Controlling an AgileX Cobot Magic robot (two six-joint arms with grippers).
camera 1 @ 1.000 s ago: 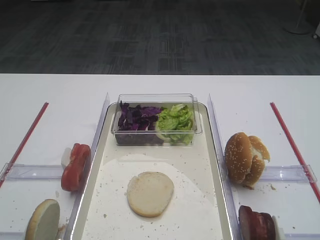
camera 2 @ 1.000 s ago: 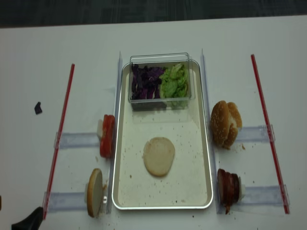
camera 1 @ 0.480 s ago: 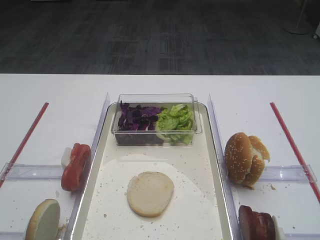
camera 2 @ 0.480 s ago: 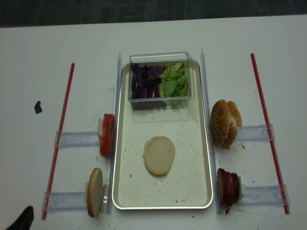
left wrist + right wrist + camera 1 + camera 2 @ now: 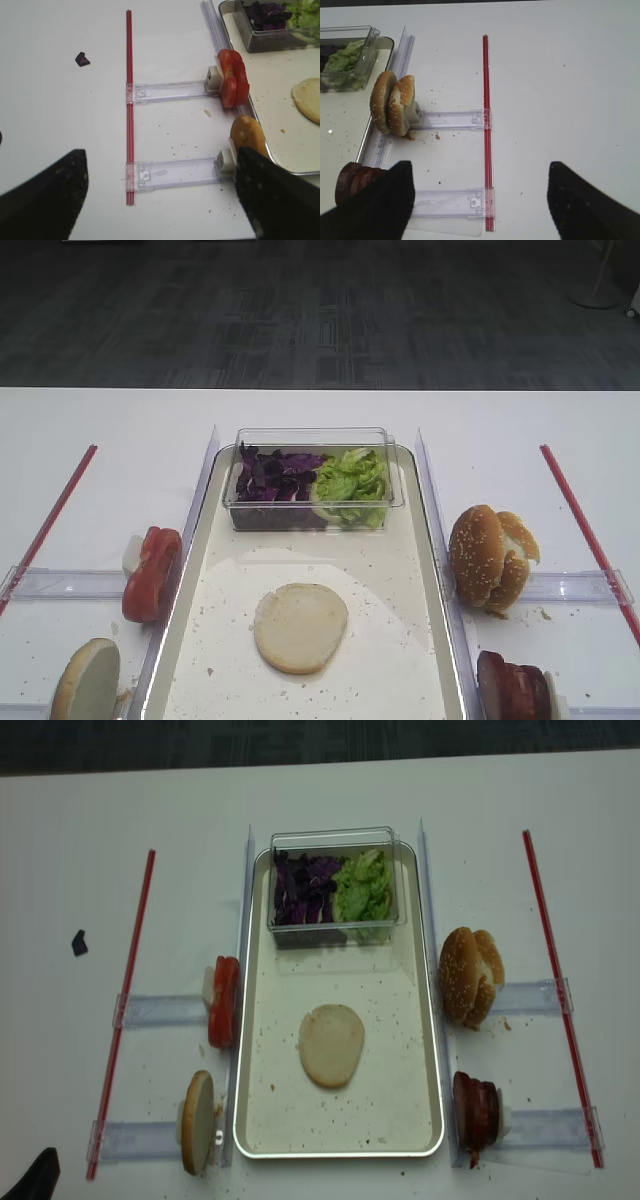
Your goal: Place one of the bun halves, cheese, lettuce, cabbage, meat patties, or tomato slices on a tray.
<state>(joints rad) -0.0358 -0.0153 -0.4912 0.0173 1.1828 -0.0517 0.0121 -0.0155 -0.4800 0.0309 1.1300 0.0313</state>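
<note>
A pale bun half [image 5: 300, 627] lies flat on the tray [image 5: 395, 570], in the lower middle of the high view, apart from everything else. At the tray's upper end a clear box [image 5: 313, 439] holds cabbage [image 5: 272, 474] on the left and lettuce [image 5: 350, 480] on the right. Left of the tray, tomato slices [image 5: 150, 573] stand on edge, and below them another bun half [image 5: 87, 680]. Right of the tray sit sesame buns [image 5: 488, 557] and, lower, meat patties [image 5: 512, 686]. The left gripper [image 5: 160, 195] is spread wide and holds nothing, at the bottom of its wrist view. The right gripper [image 5: 480, 192] is likewise spread and empty.
</note>
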